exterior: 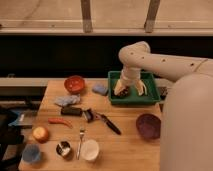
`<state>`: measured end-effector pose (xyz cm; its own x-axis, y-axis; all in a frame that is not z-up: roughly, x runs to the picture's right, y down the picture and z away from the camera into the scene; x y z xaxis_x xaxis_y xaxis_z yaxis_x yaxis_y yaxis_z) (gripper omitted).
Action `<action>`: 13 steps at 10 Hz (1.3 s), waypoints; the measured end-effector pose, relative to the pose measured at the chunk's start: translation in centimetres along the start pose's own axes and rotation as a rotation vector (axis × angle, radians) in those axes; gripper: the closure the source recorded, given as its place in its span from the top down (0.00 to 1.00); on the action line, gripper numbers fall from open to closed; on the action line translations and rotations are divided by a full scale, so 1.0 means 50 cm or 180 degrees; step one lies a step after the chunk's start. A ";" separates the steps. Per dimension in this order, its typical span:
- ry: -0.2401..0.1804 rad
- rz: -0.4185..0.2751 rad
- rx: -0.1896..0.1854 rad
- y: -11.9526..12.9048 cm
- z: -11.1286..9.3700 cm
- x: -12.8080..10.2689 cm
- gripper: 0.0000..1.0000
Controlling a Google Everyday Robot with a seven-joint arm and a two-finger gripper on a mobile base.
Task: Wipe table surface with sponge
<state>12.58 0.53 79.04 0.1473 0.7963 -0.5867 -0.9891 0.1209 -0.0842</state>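
A light blue sponge (100,89) lies on the wooden table (125,150), near its back edge, just left of a green tray (131,102). My gripper (120,91) hangs from the white arm (150,59) that reaches in from the right. It is high over the left part of the green tray, a short way right of the sponge and apart from it.
The tray holds dark grapes and a banana (142,88). On the table are a red bowl (75,83), a grey cloth (66,100), a black knife (109,123), a red chili (60,121), an orange fruit (40,133), a fork (80,142), cups (90,149) and a purple bowl (148,125).
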 end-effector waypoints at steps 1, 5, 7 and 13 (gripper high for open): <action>-0.0003 -0.0218 -0.0021 0.030 0.002 -0.024 0.80; -0.0165 -0.1054 -0.0100 0.120 -0.016 -0.089 0.80; -0.0200 -0.1125 -0.0110 0.128 -0.019 -0.095 0.80; -0.0296 -0.1188 -0.0050 0.111 0.006 -0.130 0.80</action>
<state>6.13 -3.80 82.64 0.4964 0.7497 -0.4377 -0.8671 0.4042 -0.2911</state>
